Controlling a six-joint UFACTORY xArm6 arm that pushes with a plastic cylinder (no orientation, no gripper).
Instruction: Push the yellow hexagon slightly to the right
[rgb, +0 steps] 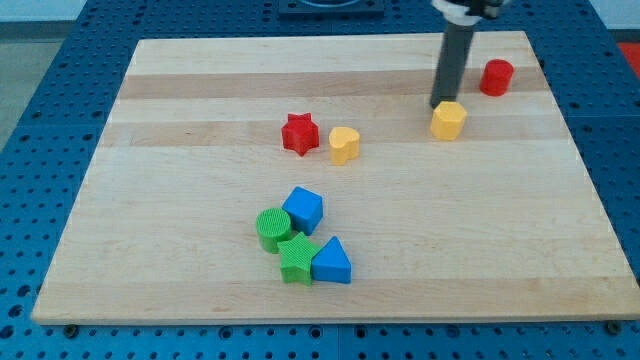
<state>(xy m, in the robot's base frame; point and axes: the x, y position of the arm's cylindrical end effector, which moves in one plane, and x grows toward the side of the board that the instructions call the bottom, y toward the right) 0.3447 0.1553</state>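
A: State the work surface.
B: A pale wooden board (330, 260) lies on a blue perforated table (40, 100). The board fills most of the frame.

A: Locate the task item.
B: The yellow hexagon (449, 120) sits in the upper right of the frame, on the board, well clear of its edges.

A: Position of my tip?
B: My tip (438, 105) is at the hexagon's upper left corner, touching it or just beside it; contact cannot be confirmed. The dark rod rises from there toward the top of the frame, tilted slightly to the view's right.

A: Claw state?
B: There is no claw on this arm; the rod ends in a plain tip, so nothing is apart, together or clamped.

A: Nearest other items?
B: A red cylinder (496, 77) stands near the hexagon, to its upper right. A yellow heart-like block (344, 144) and a red star (299, 134) sit just beside each other at centre frame, left of the hexagon.

A: Remaining items?
B: A cluster at lower centre, well apart from the hexagon: blue cube (303, 209), green cylinder (272, 229), green star (296, 260), blue triangle (331, 262). Neighbouring blocks in the cluster touch or nearly touch.
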